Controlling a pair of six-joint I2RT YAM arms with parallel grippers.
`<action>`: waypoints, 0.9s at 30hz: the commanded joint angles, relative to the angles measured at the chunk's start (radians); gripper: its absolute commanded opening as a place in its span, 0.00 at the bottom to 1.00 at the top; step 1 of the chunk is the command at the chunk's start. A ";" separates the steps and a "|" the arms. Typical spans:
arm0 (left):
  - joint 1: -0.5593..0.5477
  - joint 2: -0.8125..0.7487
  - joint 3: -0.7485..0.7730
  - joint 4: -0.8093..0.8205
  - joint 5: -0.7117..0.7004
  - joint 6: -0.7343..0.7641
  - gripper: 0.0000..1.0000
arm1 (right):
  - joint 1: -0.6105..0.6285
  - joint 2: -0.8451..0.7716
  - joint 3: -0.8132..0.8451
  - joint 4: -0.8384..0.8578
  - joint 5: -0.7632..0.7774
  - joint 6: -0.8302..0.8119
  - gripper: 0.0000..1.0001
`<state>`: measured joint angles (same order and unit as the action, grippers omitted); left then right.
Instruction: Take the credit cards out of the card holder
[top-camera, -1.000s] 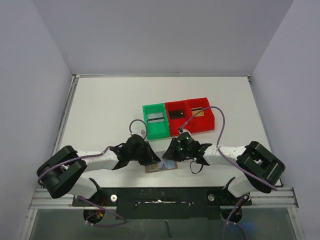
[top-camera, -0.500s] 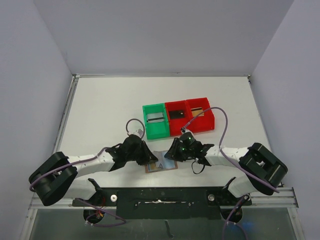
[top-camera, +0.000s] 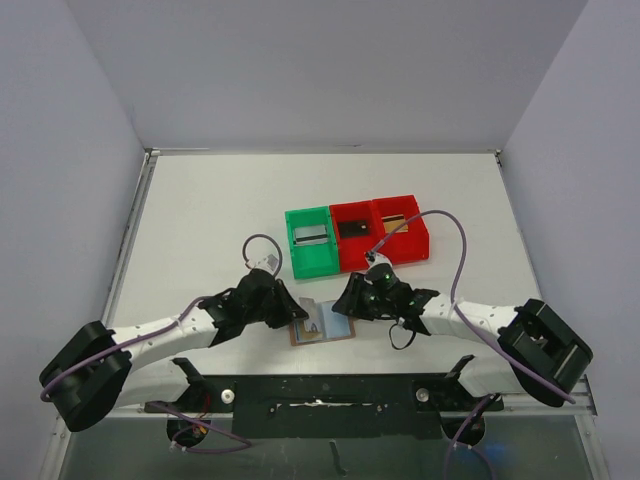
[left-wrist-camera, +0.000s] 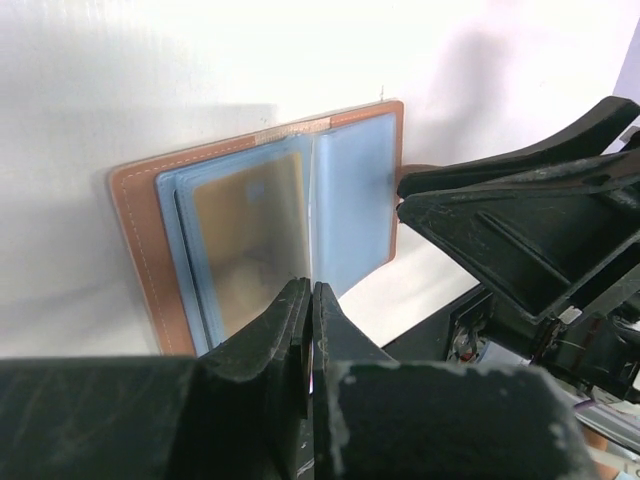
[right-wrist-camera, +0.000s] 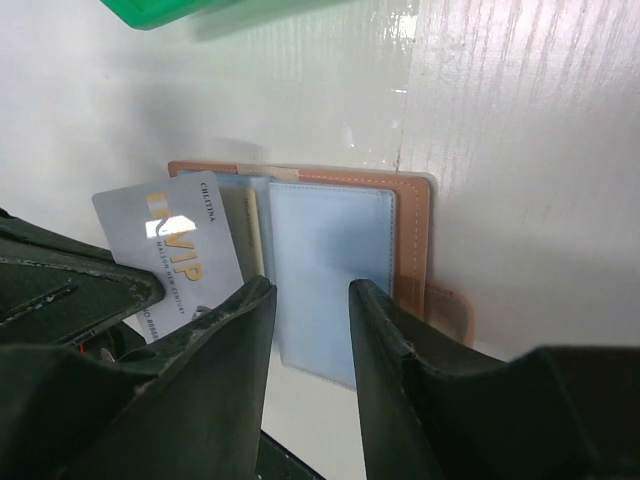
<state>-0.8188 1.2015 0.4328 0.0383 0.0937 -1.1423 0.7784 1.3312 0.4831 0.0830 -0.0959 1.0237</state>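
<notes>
The brown card holder (top-camera: 330, 330) lies open near the table's front edge, with its pale blue pockets up; it also shows in the left wrist view (left-wrist-camera: 250, 215) and the right wrist view (right-wrist-camera: 330, 250). My left gripper (top-camera: 293, 312) is shut on a grey-white VIP card (right-wrist-camera: 170, 245), seen as a pale sheet (top-camera: 307, 312) tilted over the holder's left half. In the left wrist view the jaws (left-wrist-camera: 311, 297) are pressed together on its thin edge. My right gripper (right-wrist-camera: 310, 290) is open over the holder's right blue pocket and holds nothing; it is also in the top view (top-camera: 347, 303).
A green bin (top-camera: 310, 255) and two red bins (top-camera: 352, 245) (top-camera: 403, 240) stand in a row just behind the holder, each with a card in it. The right gripper's fingers (left-wrist-camera: 500, 215) sit close to the left gripper. The table's front rail (top-camera: 320, 385) is close below.
My left gripper has risen a little with the card, which now shows as a pale sheet over the holder's left half. My right gripper has shifted slightly over the holder's right side.
</notes>
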 joint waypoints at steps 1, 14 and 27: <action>0.010 -0.080 0.055 -0.032 -0.060 0.038 0.00 | 0.000 -0.045 0.058 -0.015 0.029 -0.066 0.37; 0.019 -0.190 0.058 -0.156 -0.124 0.040 0.00 | 0.039 0.006 0.084 0.050 -0.005 -0.063 0.37; 0.026 -0.335 0.033 -0.204 -0.199 0.025 0.00 | 0.086 0.186 0.164 0.154 -0.127 -0.078 0.36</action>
<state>-0.8009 0.9009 0.4496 -0.1658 -0.0643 -1.1179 0.8536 1.4895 0.6010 0.1513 -0.1783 0.9623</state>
